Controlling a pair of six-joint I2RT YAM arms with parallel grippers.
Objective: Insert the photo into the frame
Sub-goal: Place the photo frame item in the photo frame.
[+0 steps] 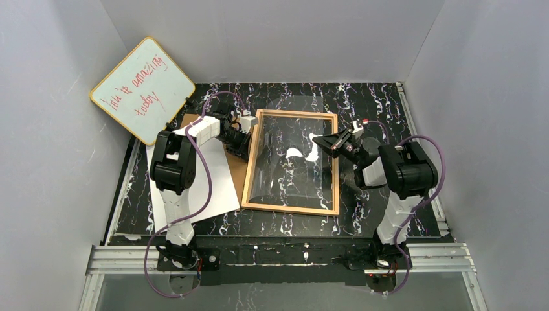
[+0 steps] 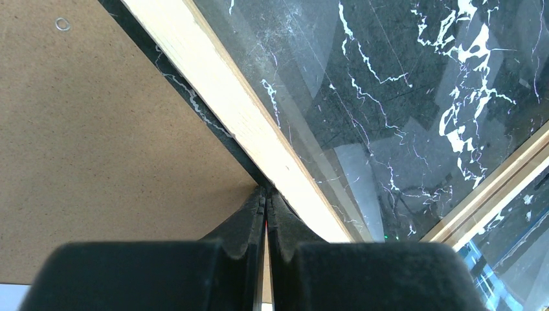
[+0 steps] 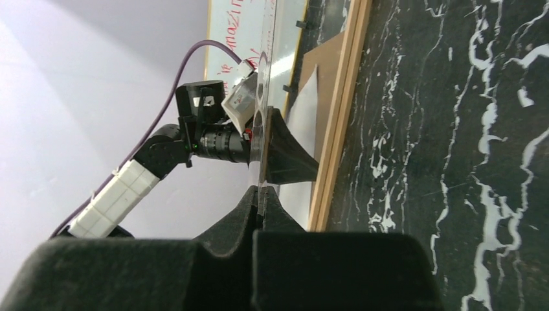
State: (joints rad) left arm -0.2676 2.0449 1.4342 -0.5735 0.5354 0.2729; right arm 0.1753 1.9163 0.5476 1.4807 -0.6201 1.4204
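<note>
Two jaws, both closed. Photo [image 1: 223, 188] lies white side up at near left on table [image 1: 362, 214], partly over brown backing board [image 1: 193, 120]. Frame [image 1: 291, 208] lies flat just right of it. Left jaws pressed together, tips at outer edge of frame's left rail. Right jaws clamp edge of clear pane [image 1: 278, 129], which is tilted up off frame. Whiteboard [image 1: 142, 87] leans at back left.
</note>
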